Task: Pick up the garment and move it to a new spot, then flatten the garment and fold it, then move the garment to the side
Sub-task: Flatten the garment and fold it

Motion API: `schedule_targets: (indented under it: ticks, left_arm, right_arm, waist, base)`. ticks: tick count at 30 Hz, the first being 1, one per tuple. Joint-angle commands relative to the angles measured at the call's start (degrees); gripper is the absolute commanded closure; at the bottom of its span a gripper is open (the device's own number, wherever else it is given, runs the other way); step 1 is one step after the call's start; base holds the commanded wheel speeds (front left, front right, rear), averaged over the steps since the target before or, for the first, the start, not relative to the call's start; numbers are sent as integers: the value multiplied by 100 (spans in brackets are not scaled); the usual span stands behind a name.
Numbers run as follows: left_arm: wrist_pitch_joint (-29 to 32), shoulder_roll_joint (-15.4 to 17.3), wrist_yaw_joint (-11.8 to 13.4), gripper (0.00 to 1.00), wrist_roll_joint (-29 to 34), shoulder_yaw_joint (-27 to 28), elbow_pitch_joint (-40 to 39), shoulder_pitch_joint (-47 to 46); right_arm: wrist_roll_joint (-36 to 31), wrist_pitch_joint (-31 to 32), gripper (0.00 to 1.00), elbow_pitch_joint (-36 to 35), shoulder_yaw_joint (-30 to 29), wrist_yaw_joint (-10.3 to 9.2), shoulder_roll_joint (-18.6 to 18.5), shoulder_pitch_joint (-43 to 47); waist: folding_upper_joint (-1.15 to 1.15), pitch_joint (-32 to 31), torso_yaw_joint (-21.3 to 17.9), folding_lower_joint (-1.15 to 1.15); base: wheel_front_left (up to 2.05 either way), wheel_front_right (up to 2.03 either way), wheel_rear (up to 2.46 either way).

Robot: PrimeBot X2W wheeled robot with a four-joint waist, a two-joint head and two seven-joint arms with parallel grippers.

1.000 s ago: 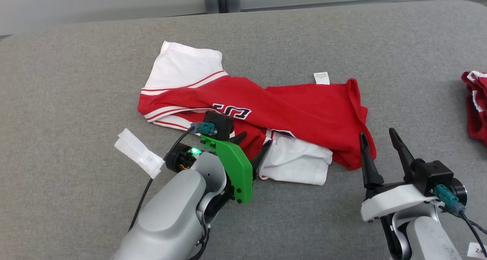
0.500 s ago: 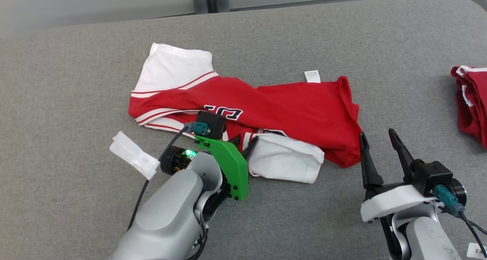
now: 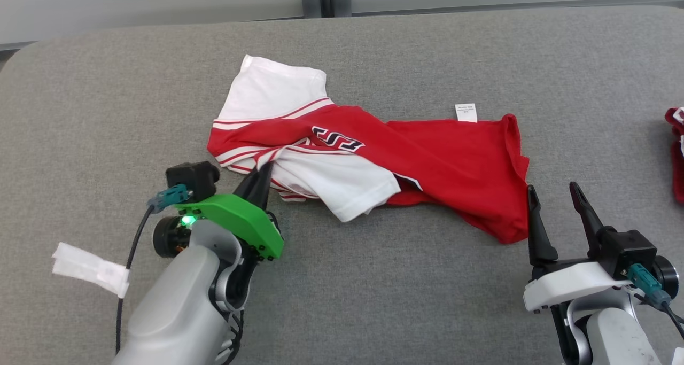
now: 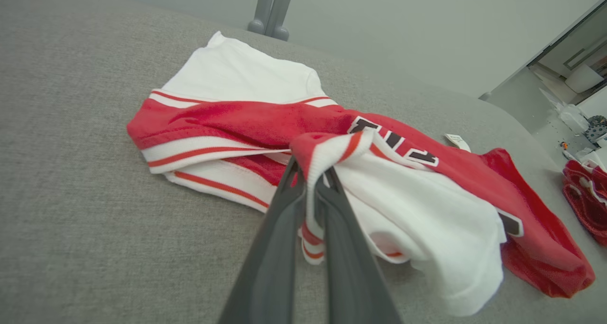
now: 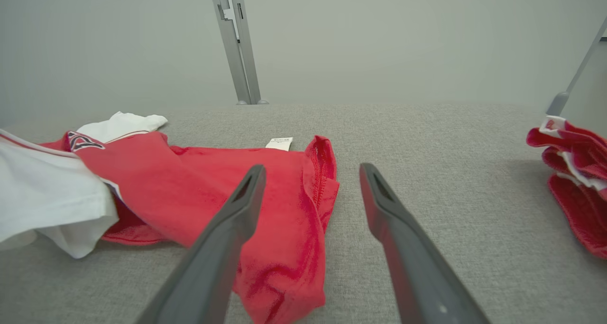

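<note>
Two garments (image 3: 438, 151) on grey surface (image 3: 374, 279), one pinched by left gripper (image 3: 263, 173).

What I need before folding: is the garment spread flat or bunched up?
Bunched. The garment lies twisted, a white sleeve flopped over its red body, the left pincer shut on its striped edge.

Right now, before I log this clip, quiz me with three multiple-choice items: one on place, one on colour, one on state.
1. Where does the second red garment lie? A) far right of the table B) middle C) far left
2. The left wrist mount is: A) white B) green C) blue
3. The left jaws are: A) wide open B) shut on the jersey's striped edge C) shut on nothing
Key: A, it lies at the head view's right edge; B, its green shows plainly; B, the left wrist view shows cloth pinched between them.
</note>
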Motion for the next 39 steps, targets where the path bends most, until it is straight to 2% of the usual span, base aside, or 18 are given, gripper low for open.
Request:
schedule_targets:
  ticks: [1, 7, 12, 13, 14, 15, 19, 23, 26, 28, 31, 34, 39]
  left_arm:
    - [-140, 113, 100, 100, -68, 122, -54, 123]
    - [-410, 407, 549, 100, -66, 465, 93, 307]
    - [-542, 522, 708, 100, -84, 587, 240, 407]
    - [-570, 527, 708, 87, -80, 592, 260, 419]
    - [-595, 541, 731, 58, -62, 595, 282, 434]
    - [-622, 553, 744, 0, -30, 589, 311, 450]
    - [-714, 585, 750, 0, 16, 583, 309, 527]
    - [-929, 687, 630, 0, 83, 687, 103, 715]
    - [-1022, 740, 503, 0, 265, 899, -228, 937]
    - [-1030, 746, 421, 0, 604, 1263, -701, 1051]
    - [-1026, 570, 274, 0, 1294, 1798, -1391, 1454]
    - [-1024, 334, 12, 0, 2045, 2239, -1870, 1768]
    - [-1025, -129, -385, 0, 2844, 2761, -2066, 2156]
  right_arm:
    - [-65, -15, 0, -31, -28, -11, -13, 40]
    - [-104, -15, 0, -34, -11, -11, -14, 27]
    - [-126, -15, 0, -31, 2, -11, -15, 24]
    - [-130, -15, 0, -26, 4, -11, -15, 22]
    - [-133, -15, 0, -22, 14, -11, -14, 20]
    - [-145, -15, 0, -16, 29, -11, -14, 14]
    - [-181, -15, 0, 35, 170, -11, -14, 9]
    - [-148, -15, 0, 129, 363, -11, -15, 41]
    - [-117, -15, 0, 248, 487, -11, -15, 120]
    - [-119, -15, 0, 308, 534, -11, -15, 133]
    - [-108, -15, 0, 424, 611, -11, -15, 152]
    - [-138, -15, 0, 546, 706, -11, -15, 92]
    - [-205, 39, 0, 835, 899, -11, -15, -25]
  waist:
    - [0, -31, 110, 0]
    - [0, -46, 179, 0]
    - [0, -40, 187, 0]
    - [0, -37, 189, 0]
    - [0, -35, 191, 0]
    - [0, -32, 192, 0]
    - [0, -29, 208, 0]
    - [0, -34, 247, 0]
    - [0, -44, 308, 0]
    - [0, -39, 359, 0]
    - [0, -40, 410, 0]
    - [0, -49, 444, 0]
    - [0, -96, 453, 0]
  base:
    - [0, 0, 0]
    - [0, 0, 0]
    - [0, 0, 0]
    - [0, 0, 0]
    - [0, 0, 0]
    - [0, 0, 0]
    - [0, 0, 0]
    - [0, 0, 0]
    - [0, 0, 0]
    - [0, 0, 0]
    - [0, 0, 0]
    - [0, 0, 0]
    - [0, 0, 0]
